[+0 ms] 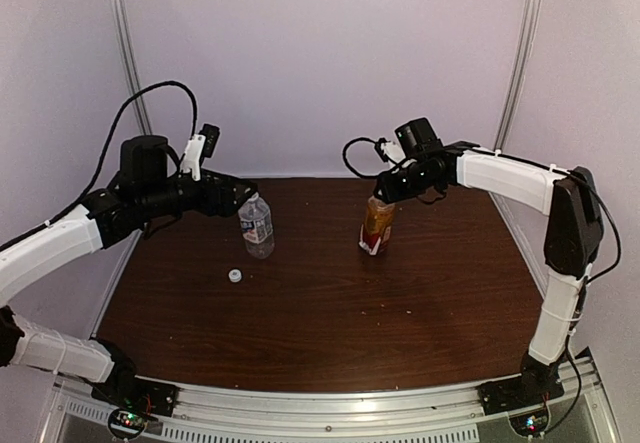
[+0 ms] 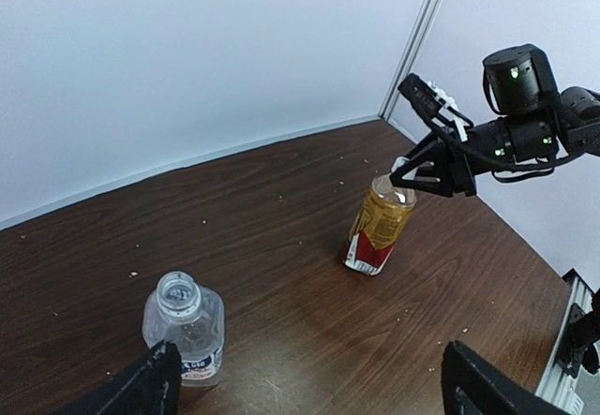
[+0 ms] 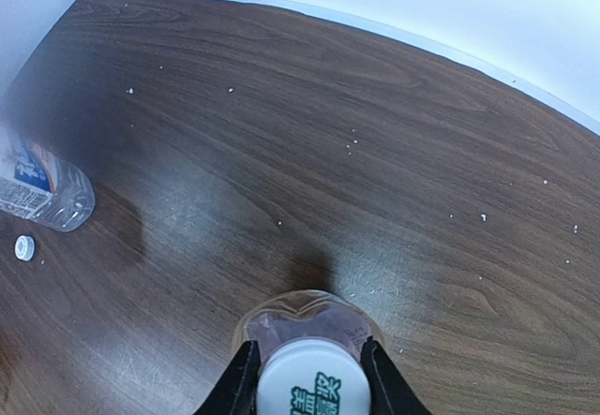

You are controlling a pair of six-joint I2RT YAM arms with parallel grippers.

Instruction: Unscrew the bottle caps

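Observation:
The amber bottle (image 1: 377, 226) with a red-white label stands slightly tilted at mid-table. My right gripper (image 1: 385, 195) is shut on its white bottle cap (image 3: 310, 389), one black finger (image 3: 239, 382) on each side. The clear bottle (image 1: 256, 225) stands to the left with its neck open (image 2: 177, 292). Its loose bottle cap (image 1: 235, 276) lies on the table in front of it. My left gripper (image 2: 309, 387) is open and holds nothing. Its left finger (image 2: 141, 385) is close beside the clear bottle (image 2: 184, 326), and the amber bottle (image 2: 380, 226) is farther ahead.
The dark wood table (image 1: 330, 313) carries scattered white crumbs. White walls close it in at the back and sides, with metal posts (image 1: 522, 58) in the corners. In the right wrist view the clear bottle (image 3: 37, 185) and loose cap (image 3: 24, 247) sit far left.

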